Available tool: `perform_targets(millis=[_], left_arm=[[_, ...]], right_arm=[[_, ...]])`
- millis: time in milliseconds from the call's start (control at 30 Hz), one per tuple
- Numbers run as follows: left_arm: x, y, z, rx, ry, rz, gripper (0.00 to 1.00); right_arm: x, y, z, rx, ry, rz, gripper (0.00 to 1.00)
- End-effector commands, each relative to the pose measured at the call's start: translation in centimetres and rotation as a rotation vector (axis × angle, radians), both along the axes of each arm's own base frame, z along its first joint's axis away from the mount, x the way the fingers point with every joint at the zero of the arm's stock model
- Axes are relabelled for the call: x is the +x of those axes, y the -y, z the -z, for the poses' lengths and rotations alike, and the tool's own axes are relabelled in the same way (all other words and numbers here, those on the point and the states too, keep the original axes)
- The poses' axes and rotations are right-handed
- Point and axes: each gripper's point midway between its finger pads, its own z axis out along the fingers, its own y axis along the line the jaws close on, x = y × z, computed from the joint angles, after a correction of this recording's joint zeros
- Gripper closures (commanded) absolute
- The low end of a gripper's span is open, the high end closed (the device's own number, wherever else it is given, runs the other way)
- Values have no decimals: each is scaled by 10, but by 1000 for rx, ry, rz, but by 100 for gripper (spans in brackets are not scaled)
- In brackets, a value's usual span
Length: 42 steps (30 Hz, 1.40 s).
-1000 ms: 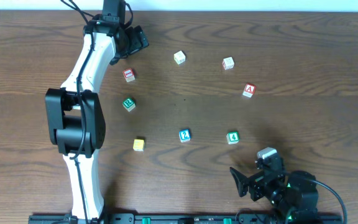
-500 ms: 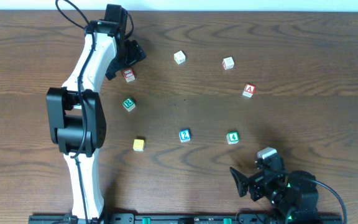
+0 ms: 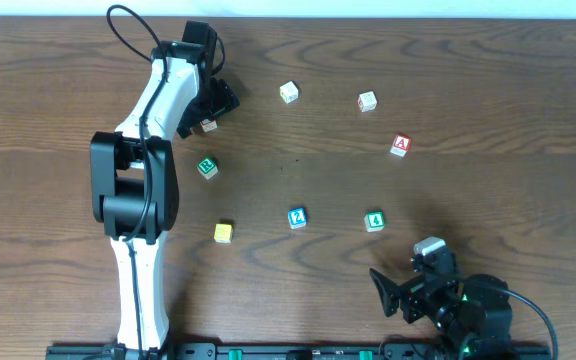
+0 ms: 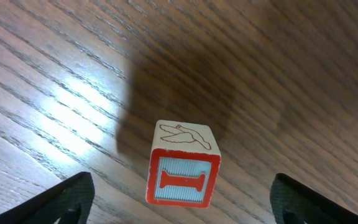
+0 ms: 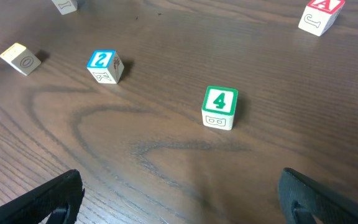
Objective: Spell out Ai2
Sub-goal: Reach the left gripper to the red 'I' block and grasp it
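step in hand, as judged: taking up the first letter, the i cube (image 4: pixel 182 177), at the far left of the table (image 3: pixel 488 60). the left gripper (image 3: pixel 211 110) hangs directly over it, jaws apart, one finger (image 4: pixel 67 198) on each side of the cube and neither touching it. the a cube (image 3: pixel 400 145) lies well apart at the right; the 2 cube (image 3: pixel 297 217) sits mid-table, beside a green 4 cube (image 3: pixel 374 221). the right gripper (image 3: pixel 383 293) rests at the near edge, jaws apart, holding nothing. orientation: a cube has no long axis; the red-framed i face is uppermost, its stem running along the line between the fingers, the block turned slightly off square to them. next move calls for a straight descent, a small wrist turn to square up, then closing on the two side faces.
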Motion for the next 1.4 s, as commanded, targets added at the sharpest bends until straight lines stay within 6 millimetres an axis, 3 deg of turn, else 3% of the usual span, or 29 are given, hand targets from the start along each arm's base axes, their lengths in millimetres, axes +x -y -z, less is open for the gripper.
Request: perform_targets(millis=[0, 333, 500, 1133, 1367], left_arm=[[1, 1, 5, 23, -6, 6, 11], [-3, -1, 25, 24, -47, -13, 28], [0, -4, 25, 22, -36, -23, 32], [4, -11, 25, 19, -25, -42, 67], [4, -7, 25, -3, -27, -57, 75]], right_arm=[[0, 0, 1, 15, -7, 7, 1], [0, 0, 1, 15, -7, 7, 1], [0, 0, 1, 15, -7, 7, 1], [0, 0, 1, 15, -7, 7, 1], [0, 0, 1, 15, -7, 7, 1]])
